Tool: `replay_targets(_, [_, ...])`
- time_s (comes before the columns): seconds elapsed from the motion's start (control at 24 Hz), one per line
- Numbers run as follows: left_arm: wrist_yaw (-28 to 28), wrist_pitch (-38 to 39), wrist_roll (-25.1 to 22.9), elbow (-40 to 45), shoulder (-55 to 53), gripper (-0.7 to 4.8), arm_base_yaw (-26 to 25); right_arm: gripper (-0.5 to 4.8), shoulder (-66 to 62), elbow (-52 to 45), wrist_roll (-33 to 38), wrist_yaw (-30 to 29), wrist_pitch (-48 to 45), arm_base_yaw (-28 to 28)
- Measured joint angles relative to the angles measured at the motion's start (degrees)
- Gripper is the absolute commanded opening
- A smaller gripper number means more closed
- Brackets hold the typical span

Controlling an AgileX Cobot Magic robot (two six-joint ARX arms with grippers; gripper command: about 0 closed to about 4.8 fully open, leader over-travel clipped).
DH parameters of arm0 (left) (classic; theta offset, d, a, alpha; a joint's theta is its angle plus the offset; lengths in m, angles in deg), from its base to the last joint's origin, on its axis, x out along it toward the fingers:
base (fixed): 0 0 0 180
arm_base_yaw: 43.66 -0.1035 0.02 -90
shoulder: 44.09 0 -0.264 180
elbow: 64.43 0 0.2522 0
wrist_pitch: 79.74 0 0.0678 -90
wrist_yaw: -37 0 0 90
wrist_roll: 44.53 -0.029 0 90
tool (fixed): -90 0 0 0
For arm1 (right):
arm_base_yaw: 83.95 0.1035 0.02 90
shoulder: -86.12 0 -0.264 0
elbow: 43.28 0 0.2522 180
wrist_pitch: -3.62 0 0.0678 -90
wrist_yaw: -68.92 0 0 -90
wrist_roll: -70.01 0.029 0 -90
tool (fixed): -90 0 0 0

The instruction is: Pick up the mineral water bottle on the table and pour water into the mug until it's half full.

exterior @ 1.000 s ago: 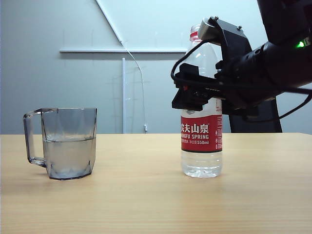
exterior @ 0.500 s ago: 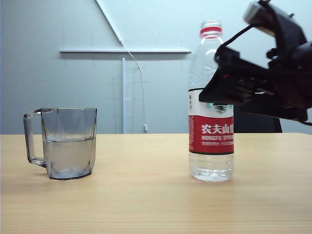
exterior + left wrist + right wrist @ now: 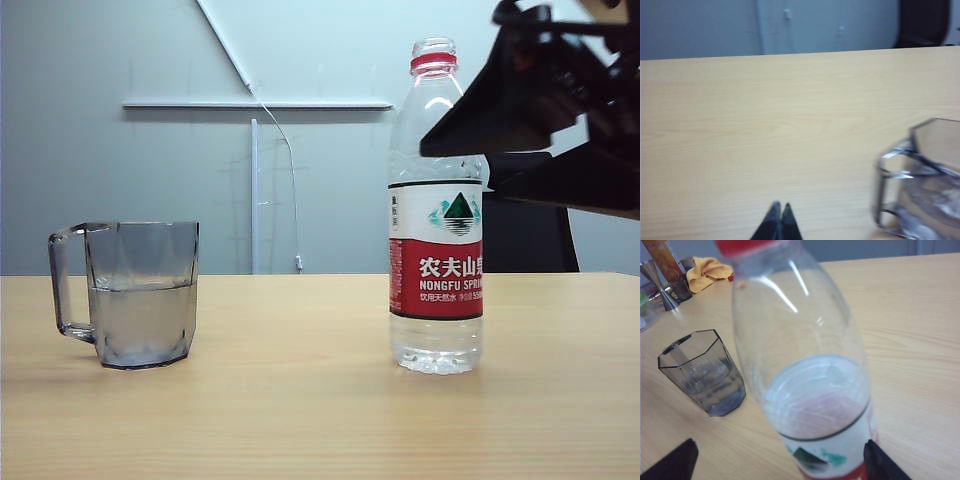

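Behind the table [image 3: 300,420] stands a plain grey wall with a white rail across it; the light wooden top carries the mug [image 3: 140,295] on the left of the exterior view and the mineral water bottle [image 3: 436,215] on the right, well apart from each other. The bottle stands upright with only a little water [image 3: 435,355] at its bottom; the mug is about half filled. A second ago the right gripper [image 3: 777,460] was closed around the bottle below its neck; now its jaws are spread wide, one finger on each side of the bottle and not touching it, and the arm has risen up and to the right, above the label. The left gripper [image 3: 779,220] hangs low over the table just beside the mug [image 3: 920,185], its two tips pressed together and holding nothing.
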Motion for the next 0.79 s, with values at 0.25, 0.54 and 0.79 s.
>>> replay_targets(0.25, [-0.02, 0.00, 0.00, 0.00, 0.00, -0.02, -4.74, 3.51, 13.38, 0.00, 1.16, -0.04, 10.97, -0.02])
replay_targets(0.54, [0.02, 0.00, 0.00, 0.00, 0.00, -0.02, -5.20, -0.08, 31.61, -0.02, 2.40, -0.02, 26.29, 0.00])
replay_targets(0.79, [0.02, 0.00, 0.00, 0.00, 0.00, -0.02, -5.20, -0.07, 37.40, -0.02, 2.64, 1.53, 29.35, -0.04])
